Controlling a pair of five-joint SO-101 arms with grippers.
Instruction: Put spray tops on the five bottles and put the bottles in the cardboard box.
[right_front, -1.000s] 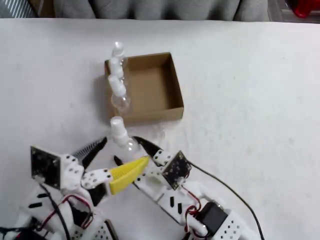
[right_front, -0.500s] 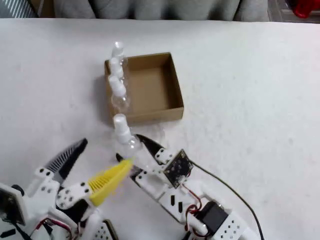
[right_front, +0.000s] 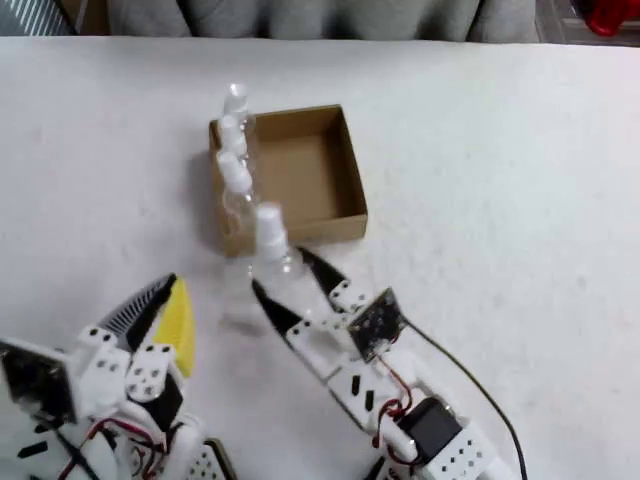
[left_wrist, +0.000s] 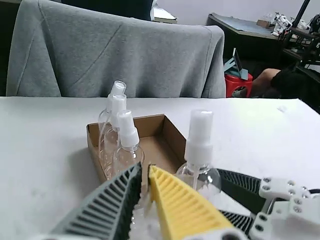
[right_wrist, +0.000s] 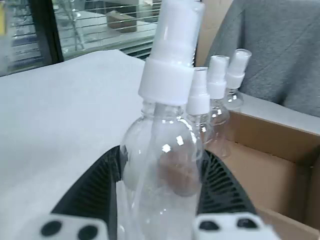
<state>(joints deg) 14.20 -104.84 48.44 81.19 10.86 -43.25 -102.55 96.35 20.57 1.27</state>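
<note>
The open cardboard box (right_front: 300, 175) holds three clear bottles with white spray tops, lined up along one wall (right_front: 236, 170). My right gripper (right_front: 280, 272) is shut on another capped bottle (right_front: 270, 240), upright just in front of the box's near wall. In the right wrist view this bottle (right_wrist: 162, 160) stands between the black fingers (right_wrist: 95, 195), with the box (right_wrist: 280, 145) and the three bottles (right_wrist: 217, 87) behind it. My left gripper (right_front: 170, 300) is at the near left with its grey and yellow fingers together on nothing. In the left wrist view its tips (left_wrist: 142, 172) meet to the left of the held bottle (left_wrist: 200, 145).
The white table (right_front: 500, 150) spreads wide to the right of the box and behind it. A chair draped in grey cloth (left_wrist: 115, 55) stands at the far table edge. A red object (right_front: 612, 15) lies beyond the far right corner.
My left gripper let go of the bottle, drew back to the near left and shut. My right gripper carried the bottle away from me, up to the box's near wall.
</note>
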